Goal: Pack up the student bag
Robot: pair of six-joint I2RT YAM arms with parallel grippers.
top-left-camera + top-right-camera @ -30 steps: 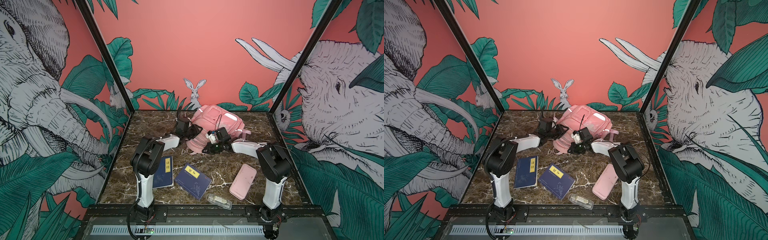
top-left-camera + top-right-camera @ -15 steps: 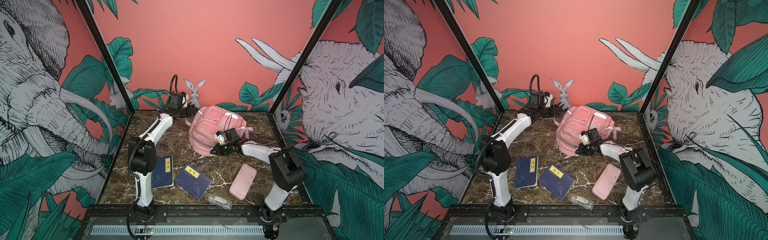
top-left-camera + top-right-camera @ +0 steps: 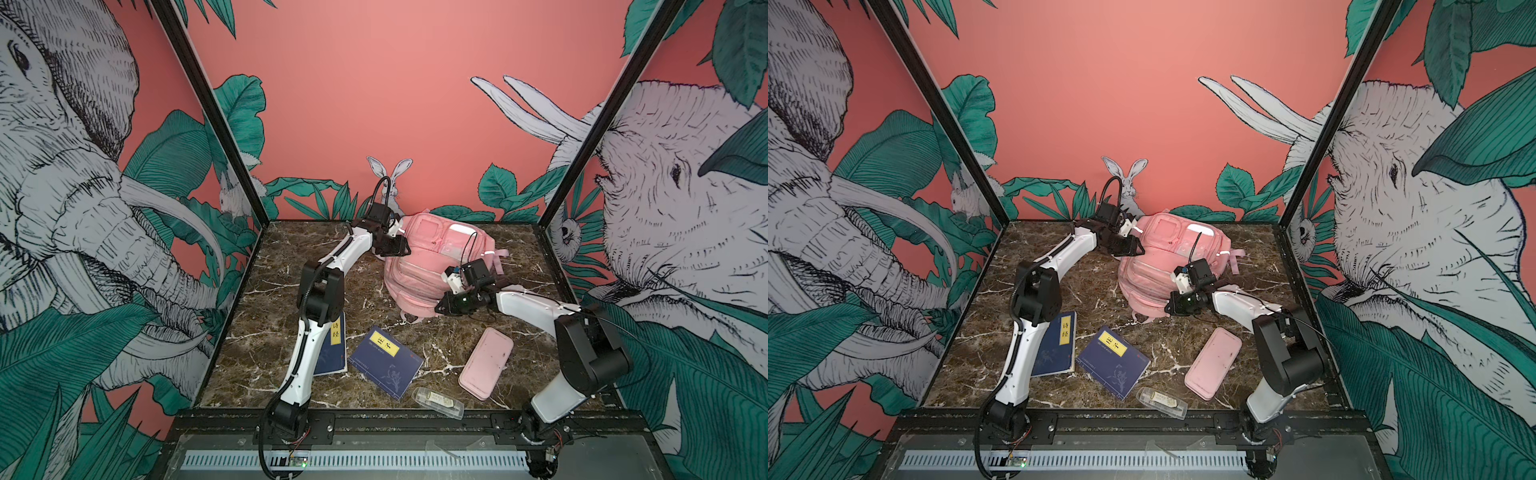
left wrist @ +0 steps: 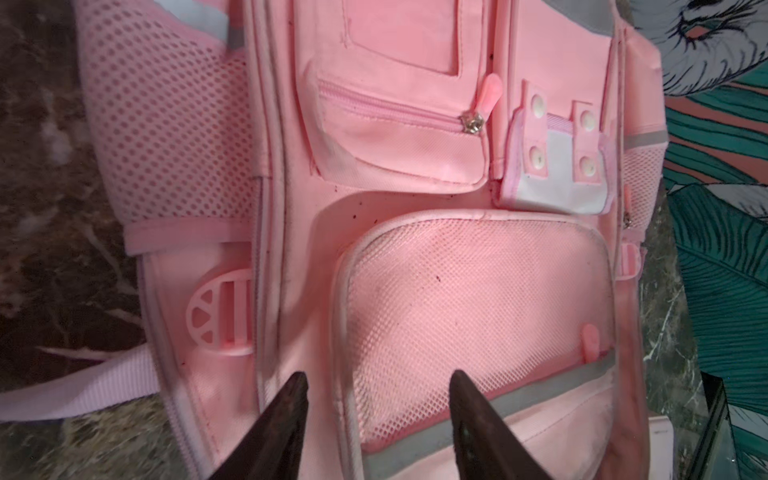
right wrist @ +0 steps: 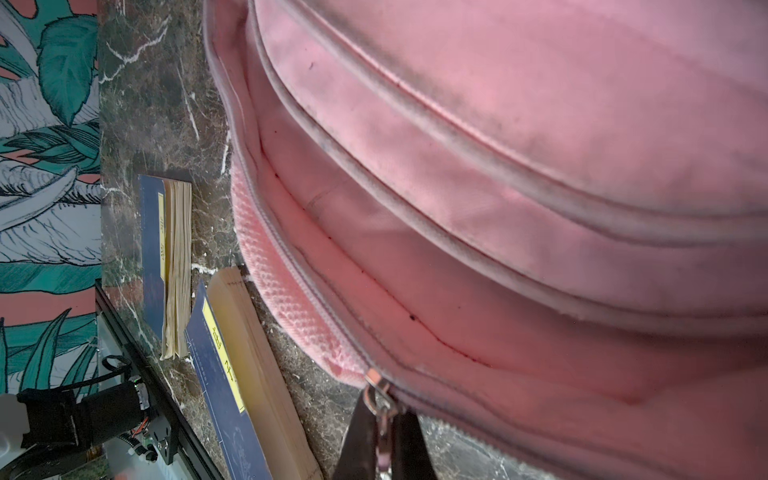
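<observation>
The student bag (image 3: 430,259) (image 3: 1158,257), a soft pink backpack, lies front-up at the back of the marble floor in both top views. My left gripper (image 4: 378,376) hovers open over its front, one fingertip on each side of the mesh pocket's white piping, with nothing held. In both top views that left gripper (image 3: 397,248) (image 3: 1133,248) is at the bag's upper left corner. My right gripper (image 5: 384,409) is shut on the metal zipper pull (image 5: 376,384) at the bag's (image 5: 498,174) lower edge. In both top views the right gripper (image 3: 444,306) (image 3: 1172,306) sits low at the bag's near right side.
Two blue books with yellow labels (image 3: 337,347) (image 3: 386,361) lie in front of the bag, one partly under my left arm. A flat pink pencil case (image 3: 486,361) and a small clear box (image 3: 437,401) lie near the front right. Printed walls close in three sides.
My left gripper rose from the bag's left side to the back wall, then came down over the bag's front. The bag shifted slightly to the right. The right gripper stayed shut.
</observation>
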